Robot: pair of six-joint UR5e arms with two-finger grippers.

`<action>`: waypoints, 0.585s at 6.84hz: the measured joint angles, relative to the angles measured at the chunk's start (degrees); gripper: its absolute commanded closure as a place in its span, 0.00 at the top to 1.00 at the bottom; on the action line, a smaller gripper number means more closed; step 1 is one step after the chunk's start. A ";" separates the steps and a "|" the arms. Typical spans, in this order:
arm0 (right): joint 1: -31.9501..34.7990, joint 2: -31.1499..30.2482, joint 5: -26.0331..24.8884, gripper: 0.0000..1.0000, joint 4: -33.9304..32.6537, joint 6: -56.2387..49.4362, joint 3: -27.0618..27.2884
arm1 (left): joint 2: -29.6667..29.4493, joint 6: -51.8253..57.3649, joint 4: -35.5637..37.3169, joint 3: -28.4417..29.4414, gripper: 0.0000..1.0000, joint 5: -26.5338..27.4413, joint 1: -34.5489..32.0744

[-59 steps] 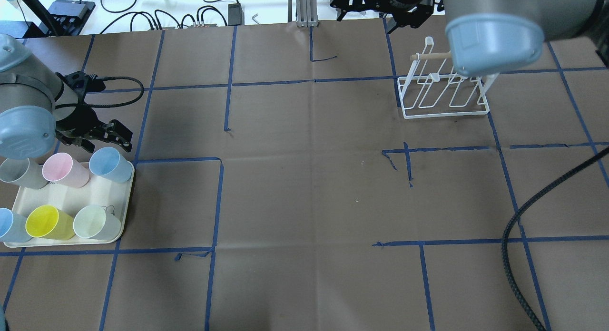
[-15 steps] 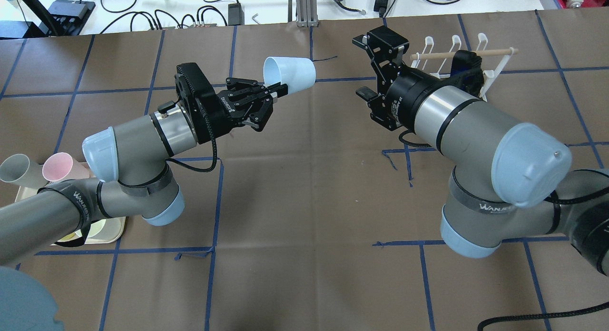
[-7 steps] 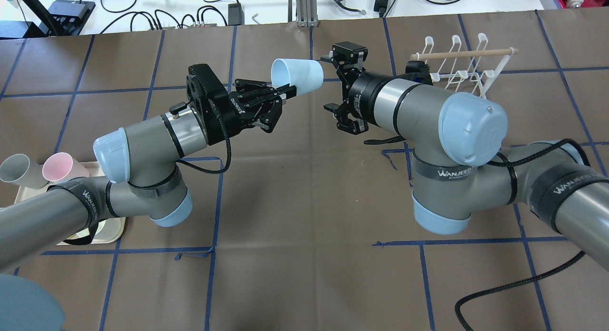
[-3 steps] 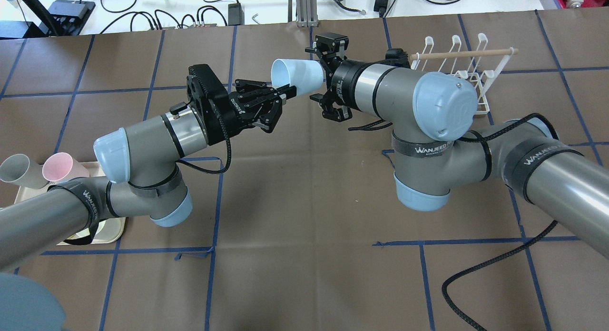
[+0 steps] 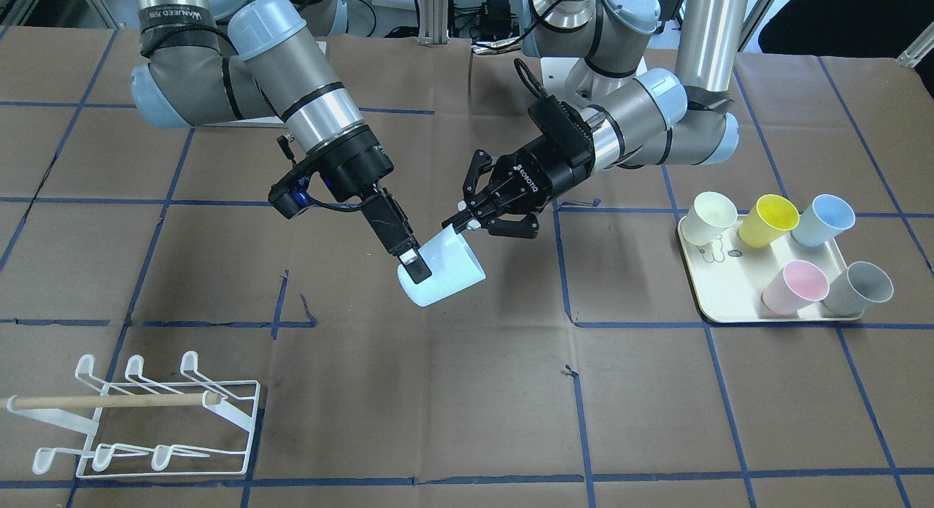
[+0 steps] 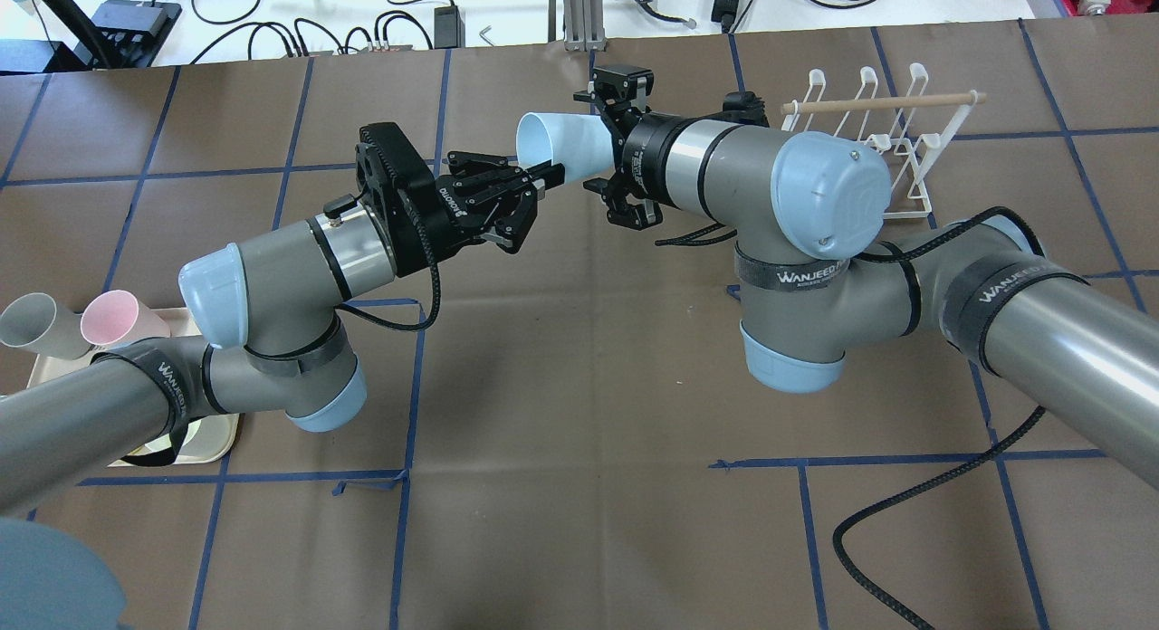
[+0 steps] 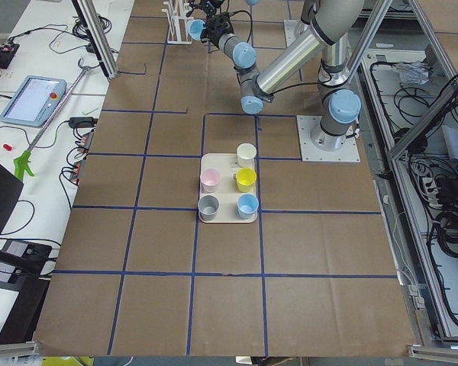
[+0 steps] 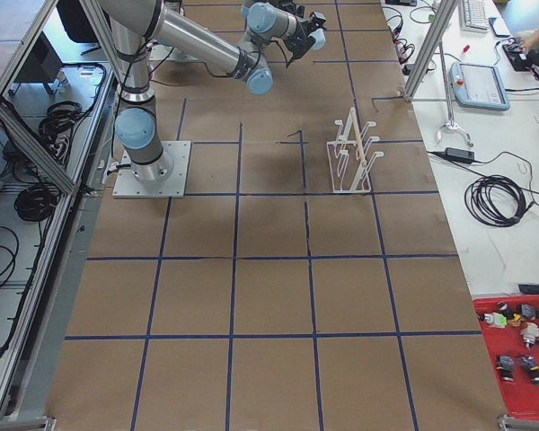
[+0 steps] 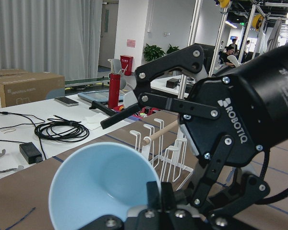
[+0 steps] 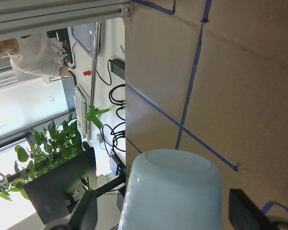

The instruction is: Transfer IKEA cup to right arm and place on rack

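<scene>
The pale blue cup [image 5: 445,271] hangs in the air over the middle of the counter [image 5: 452,413], tipped on its side between the two arms. The left gripper [image 6: 543,171] has its fingers clamped on the cup's rim (one finger shows inside the mouth in the left wrist view). The right gripper [image 6: 605,139] straddles the cup's closed end with its fingers apart, a gap on either side. The white wire rack [image 5: 146,413] stands well apart on the robot's right. Five other cups [image 5: 795,285] sit on a cream tray [image 5: 719,303] on its left.
</scene>
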 measured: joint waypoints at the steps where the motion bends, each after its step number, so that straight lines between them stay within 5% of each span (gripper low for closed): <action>1: 0.10 0.31 -0.02 0.96 0.04 -0.03 -0.13 | -0.01 0.00 0.00 0.00 0.01 0.02 -0.01; 4: 0.66 1.31 0.00 0.96 0.06 -0.05 -0.51 | -0.16 0.00 0.09 0.00 0.01 -0.02 -0.02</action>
